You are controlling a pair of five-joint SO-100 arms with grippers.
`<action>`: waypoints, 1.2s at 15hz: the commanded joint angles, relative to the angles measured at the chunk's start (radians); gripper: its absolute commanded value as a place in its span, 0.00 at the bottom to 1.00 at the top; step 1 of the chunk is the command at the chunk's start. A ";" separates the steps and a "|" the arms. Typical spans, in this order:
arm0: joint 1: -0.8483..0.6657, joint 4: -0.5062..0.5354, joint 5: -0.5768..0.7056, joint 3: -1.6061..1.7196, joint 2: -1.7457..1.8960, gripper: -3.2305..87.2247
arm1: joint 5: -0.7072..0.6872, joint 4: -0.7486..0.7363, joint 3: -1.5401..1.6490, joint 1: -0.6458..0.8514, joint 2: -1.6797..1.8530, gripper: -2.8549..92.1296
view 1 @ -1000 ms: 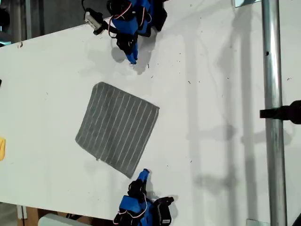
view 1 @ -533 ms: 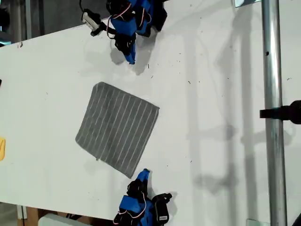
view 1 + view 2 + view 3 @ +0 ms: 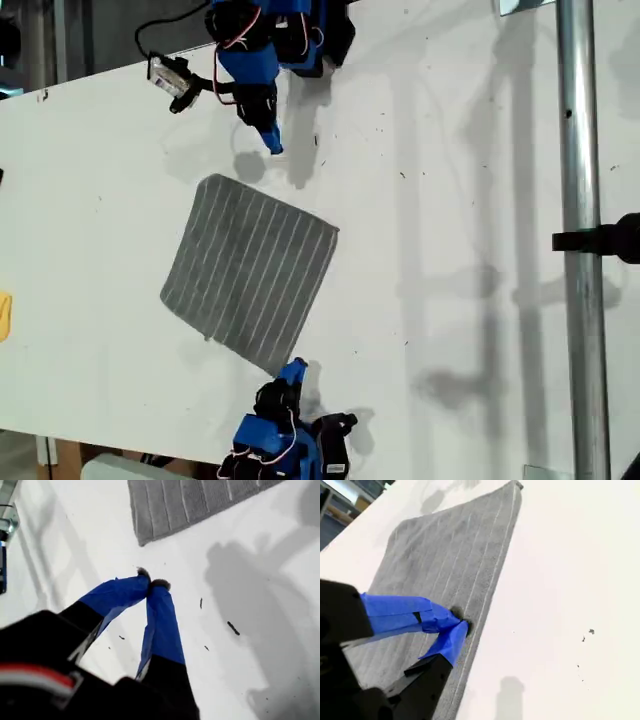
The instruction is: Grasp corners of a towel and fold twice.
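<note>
The dark grey striped towel (image 3: 250, 270) lies flat on the white table (image 3: 450, 200), turned like a diamond. My first gripper (image 3: 272, 145) is shut and hangs over bare table, just short of the towel's upper corner at the exterior view's top. In the first wrist view its tips (image 3: 150, 584) touch each other, with the towel (image 3: 190, 505) a little way beyond. My second gripper (image 3: 292, 370) is shut at the towel's bottom corner in the exterior view. In the second wrist view its tips (image 3: 459, 622) meet over the towel (image 3: 445, 565), close to its edge. The cloth shows no pinch or lift.
A metal pole (image 3: 580, 250) with a black clamp (image 3: 600, 238) runs down the exterior view's right. A small yellow object (image 3: 4, 315) sits at the exterior view's left edge. Dark specks dot the table near the first arm.
The first arm swung toward the exterior view's left and its gripper dropped closer to the towel's upper corner. The second gripper shifted slightly left, onto the bottom corner.
</note>
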 commanded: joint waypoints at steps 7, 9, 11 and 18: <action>0.028 0.094 0.100 -0.666 -0.669 0.00 | -0.351 0.026 -0.729 0.015 -0.752 0.07; -0.020 0.167 0.126 -0.672 -0.663 0.01 | -0.351 0.083 -0.966 -0.066 -0.989 0.27; -0.081 0.249 0.140 -0.652 -0.626 0.09 | -0.359 0.166 -1.141 -0.120 -1.140 0.34; -0.353 0.356 0.348 -0.563 -0.548 0.20 | -0.362 0.189 -1.236 -0.164 -1.451 0.37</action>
